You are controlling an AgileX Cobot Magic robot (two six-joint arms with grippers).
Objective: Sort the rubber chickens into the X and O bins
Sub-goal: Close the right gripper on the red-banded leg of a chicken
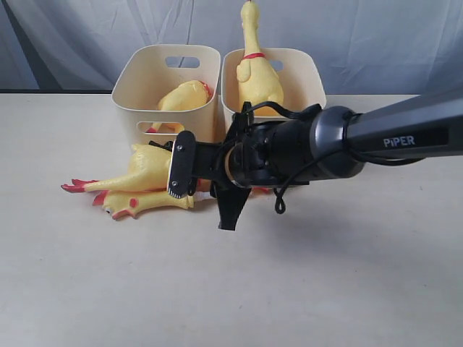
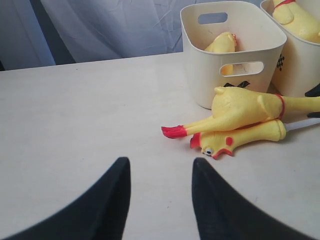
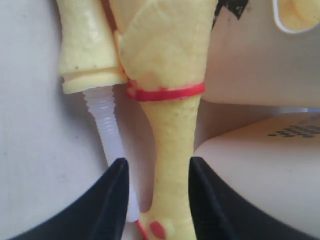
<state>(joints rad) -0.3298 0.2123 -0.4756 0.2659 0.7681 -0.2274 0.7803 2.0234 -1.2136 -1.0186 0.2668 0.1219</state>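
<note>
Yellow collared chicken (image 2: 245,107) lies on table (image 2: 75,110) just beside front wall of bin (image 2: 210,95); right gripper (image 3: 157,165) fingers apart astride its neck, maybe touching one side; left gripper (image 2: 159,165) spread over open table.

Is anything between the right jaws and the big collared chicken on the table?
Nothing blocks it: the jaws of the right gripper, open, straddle the neck of the large collared chicken. The white stem of the small chicken lies beside that neck, by one jaw, and might get pinched too.
</note>
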